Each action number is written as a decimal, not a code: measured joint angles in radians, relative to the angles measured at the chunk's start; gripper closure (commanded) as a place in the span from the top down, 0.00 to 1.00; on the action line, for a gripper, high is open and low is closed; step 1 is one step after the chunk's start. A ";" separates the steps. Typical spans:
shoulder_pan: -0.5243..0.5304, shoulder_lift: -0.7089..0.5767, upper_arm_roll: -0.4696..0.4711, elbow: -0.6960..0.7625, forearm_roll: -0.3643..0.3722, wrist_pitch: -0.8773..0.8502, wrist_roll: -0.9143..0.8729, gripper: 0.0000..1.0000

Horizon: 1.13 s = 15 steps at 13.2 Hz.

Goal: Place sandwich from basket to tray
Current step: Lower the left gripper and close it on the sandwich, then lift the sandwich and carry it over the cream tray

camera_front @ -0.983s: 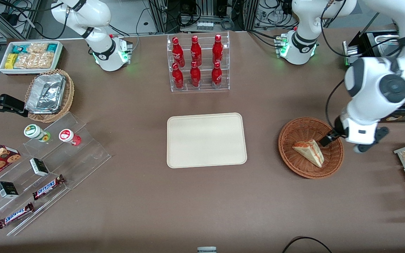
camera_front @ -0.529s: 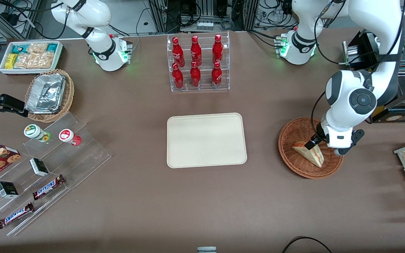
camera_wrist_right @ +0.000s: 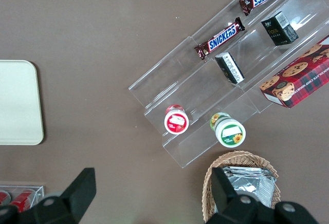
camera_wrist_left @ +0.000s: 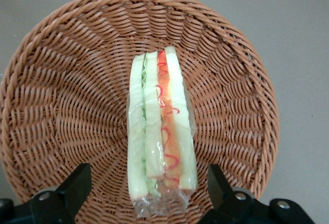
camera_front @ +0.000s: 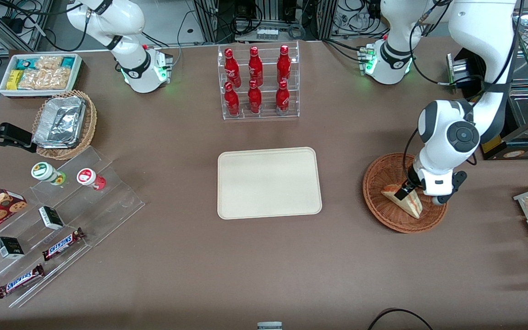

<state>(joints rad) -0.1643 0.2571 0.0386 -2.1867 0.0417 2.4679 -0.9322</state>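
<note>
Tool (camera_wrist_left: 146,190) is spread wide, your fingers (camera_wrist_left: 77,185) straddling the sandwich (camera_wrist_left: 160,131) (wrapped, filling edge up), which lies in the basket (camera_wrist_left: 56,85); tray (camera_front: 269,182) sits well apart on the desk (camera_front: 264,256).

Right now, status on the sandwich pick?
Gripper open, low over the basket, fingers astride the sandwich. Sandwich lies in the basket, not gripped. Tray bare. Nothing in the way.

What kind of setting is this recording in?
Likely a lab mock-up of a snack shop: racked cola bottles, Snickers bars on acrylic steps, cable clutter. The gripper hangs open over the sandwich in its basket.
</note>
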 measured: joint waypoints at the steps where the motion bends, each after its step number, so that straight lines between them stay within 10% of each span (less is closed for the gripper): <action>1: 0.000 0.008 0.000 0.000 0.000 0.011 -0.002 0.80; 2: 0.000 0.014 0.000 0.000 0.000 0.014 -0.003 0.26; 3: 0.000 0.017 0.000 0.000 0.000 0.015 -0.007 0.00; 10: 0.000 0.016 0.002 0.036 -0.001 -0.012 -0.015 0.00; 15: -0.014 -0.012 -0.017 0.340 0.000 -0.483 -0.003 0.00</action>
<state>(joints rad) -0.1783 0.2450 0.0216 -1.8465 0.0419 1.9852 -0.9350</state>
